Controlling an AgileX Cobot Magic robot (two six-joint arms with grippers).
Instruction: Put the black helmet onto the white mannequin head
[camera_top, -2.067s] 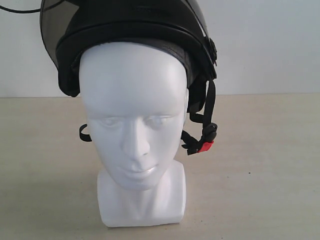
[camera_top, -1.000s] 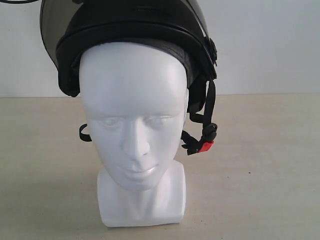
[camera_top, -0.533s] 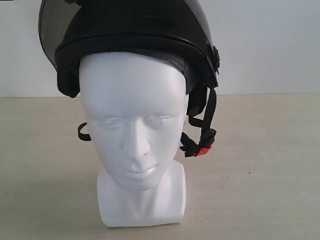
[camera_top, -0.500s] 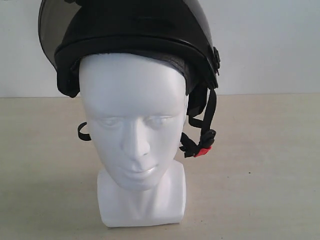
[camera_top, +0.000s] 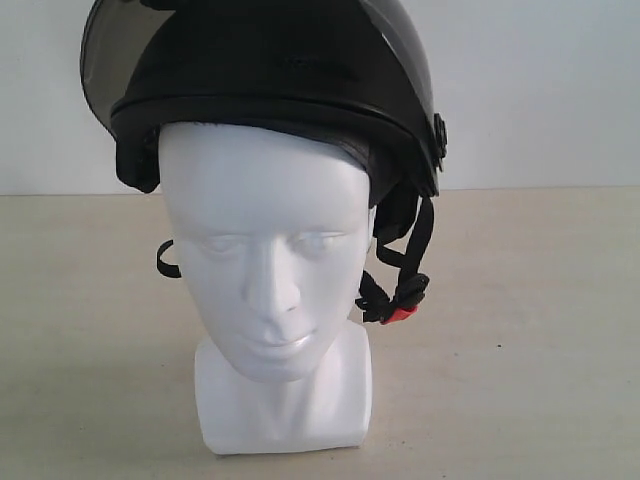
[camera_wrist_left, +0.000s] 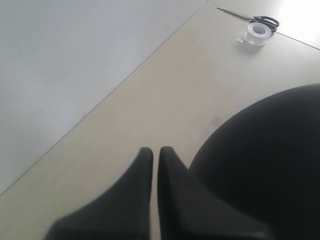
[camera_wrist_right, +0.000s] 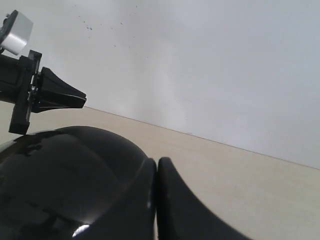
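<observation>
Helmet placement comes first: your black helmet (camera_top: 270, 70) sits over the crown of the white mannequin head (camera_top: 265, 250). Its padded rim runs across the top of the forehead and the face is bare below it. The smoky visor (camera_top: 110, 50) is flipped up over the shell. The chin straps (camera_top: 408, 270) hang loose down one side of the head, with the red buckle tab (camera_top: 400, 314) dangling at about chin level. A second strap loop shows on the other side. The head stands upright on its blocky base on the counter (camera_top: 520, 330).

Your left hand (camera_wrist_left: 155, 150) is narrow: its two black fingers (camera_wrist_left: 135, 200) lie almost together with only a thin slit between them, and nothing is in it. The helmet's dome is just beside this hand, off the flank of one finger. You cannot tell whether they touch.

Your right hand (camera_wrist_right: 156, 161) is closed tip to tip with nothing between the fingers. The glossy shell lies close against the side of one of them, though contact is not clear. Across the dome from this hand you see the left hand poised just above the shell.

Well ahead of the left hand's fingertips, far across the counter, a roll of clear tape (camera_wrist_left: 257, 34) lies right beside a pair of scissors (camera_wrist_left: 250, 18). A pale wall (camera_top: 540, 90) rises behind the counter.
</observation>
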